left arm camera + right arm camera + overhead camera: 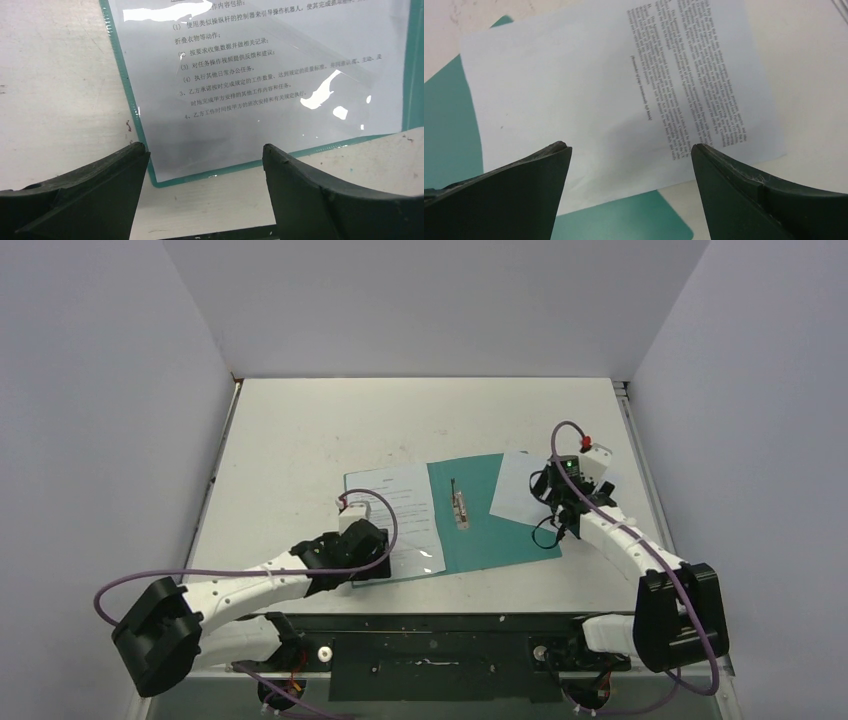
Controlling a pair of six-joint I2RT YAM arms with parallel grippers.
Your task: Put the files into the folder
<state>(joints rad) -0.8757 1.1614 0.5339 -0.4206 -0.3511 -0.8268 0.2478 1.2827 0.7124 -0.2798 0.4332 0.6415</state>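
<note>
A small booth closed in by plain pale grey walls on the left, far and right sides. They surround an off-white tabletop that carries a few faint dark scuffs. A dark rail runs along the near edge, where the two arms are bolted. A purple cable loops along each arm.

Near the middle of the tabletop the teal folder lies open and flat. A thin metal fastener runs along its central fold. On the folder's left half rests a printed sheet with lines of black Chinese text, and a glossy clear film over it catches the light.

A second sheet, white with a block of small black print, lies tilted at the folder's far right corner. Part of it is on the teal card and part on the bare tabletop.

The left end effector hangs over the near left corner of the folder. Its two dark fingers are spread wide and hold nothing. The right end effector hovers above the near edge of the second sheet, also spread apart and empty. Whether the left one touches the surface cannot be told.
</note>
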